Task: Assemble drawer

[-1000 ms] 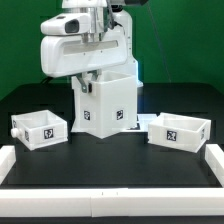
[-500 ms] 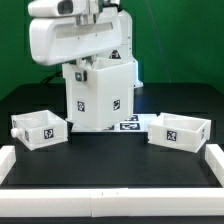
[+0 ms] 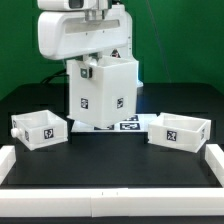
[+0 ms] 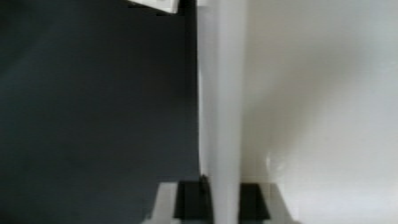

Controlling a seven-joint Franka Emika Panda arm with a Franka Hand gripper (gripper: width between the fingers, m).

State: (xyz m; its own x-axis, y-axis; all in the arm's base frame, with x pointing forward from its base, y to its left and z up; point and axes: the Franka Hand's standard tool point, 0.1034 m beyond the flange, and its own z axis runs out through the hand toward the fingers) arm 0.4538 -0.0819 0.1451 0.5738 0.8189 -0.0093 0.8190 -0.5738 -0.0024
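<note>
gripper (image 4: 215, 200) pinching box shell (image 3: 100, 95) wall, wall running straight between jaws. Shell upright, far centre; left tray (image 3: 38, 128) and right tray (image 3: 178, 130), by exterior view's sides, sit nearer.

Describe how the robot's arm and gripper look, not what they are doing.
The arm ends in a bulky, glossy white housing with rounded corners, and no markings show on it. Above it sits a grey metal joint. In the wrist view, the gripper shows only as two narrow pale grey fingers with black pads, too blurred for detail.
</note>
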